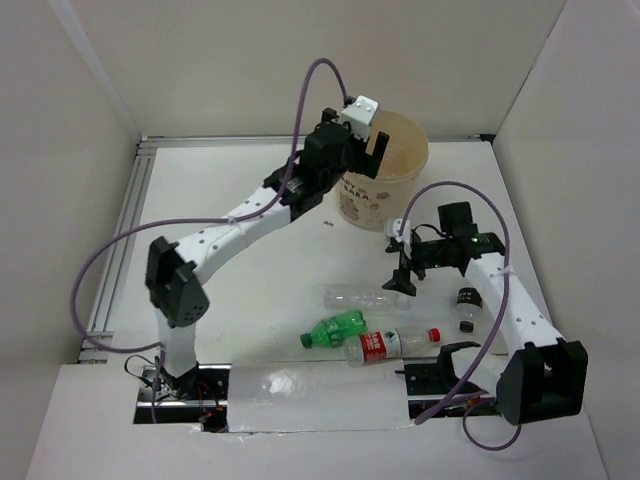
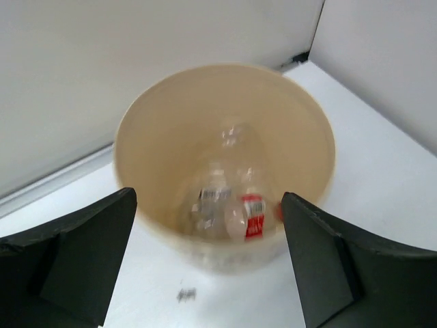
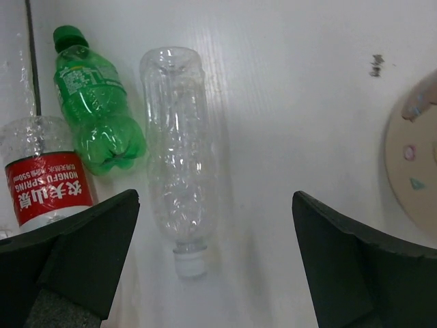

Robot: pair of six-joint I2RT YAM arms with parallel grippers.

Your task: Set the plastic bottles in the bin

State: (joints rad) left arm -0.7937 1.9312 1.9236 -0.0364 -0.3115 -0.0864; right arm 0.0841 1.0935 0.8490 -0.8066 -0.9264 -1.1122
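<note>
The beige bin (image 1: 395,185) stands at the back of the table. My left gripper (image 1: 372,150) is open and empty above its near rim. In the left wrist view the bin (image 2: 307,130) holds a few clear bottles (image 2: 217,199), one with a red label (image 2: 254,217), seen between my open left gripper (image 2: 208,256). My right gripper (image 1: 403,280) is open and empty, hovering above the cap end of a clear bottle (image 1: 358,296) lying on the table. In the right wrist view this bottle (image 3: 179,157) lies a little left of centre under the open right gripper (image 3: 215,266). A green bottle (image 1: 335,329) and a red-labelled bottle (image 1: 390,344) lie nearer.
One small bottle with a black label lies by the right arm. The green bottle (image 3: 95,109) and red-labelled bottle (image 3: 44,181) lie close in front of the clear one. The bin's side (image 3: 413,157) shows at the right edge of the right wrist view. Walls enclose the table.
</note>
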